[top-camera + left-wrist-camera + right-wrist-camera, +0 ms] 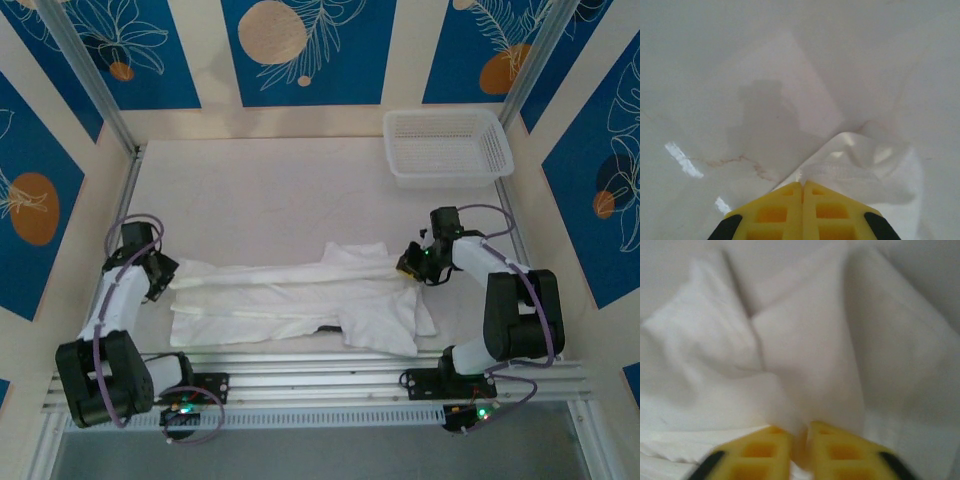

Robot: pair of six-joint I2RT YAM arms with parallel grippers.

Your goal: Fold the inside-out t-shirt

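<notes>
The inside-out t-shirt [300, 300] lies as a long white band across the near half of the table, wrinkled and folded lengthwise. At the band's left end my left gripper [165, 275] is shut, and its yellow fingertips pinch the hem. In the left wrist view the jaws of the left gripper [803, 184] meet, and the t-shirt [860, 170] rises into a small peak right at their tips. My right gripper [410, 262] is at the shirt's upper right end. In the blurred right wrist view the right gripper [799, 432] stands slightly open, with a fold of the t-shirt [805, 350] still in the narrow gap.
A white mesh basket [447, 145] stands at the back right corner. The glossy white table [250, 200] stretches bare behind the shirt. Aluminium rails [320, 380] with the arm bases run along the near edge, close to the shirt's lower border.
</notes>
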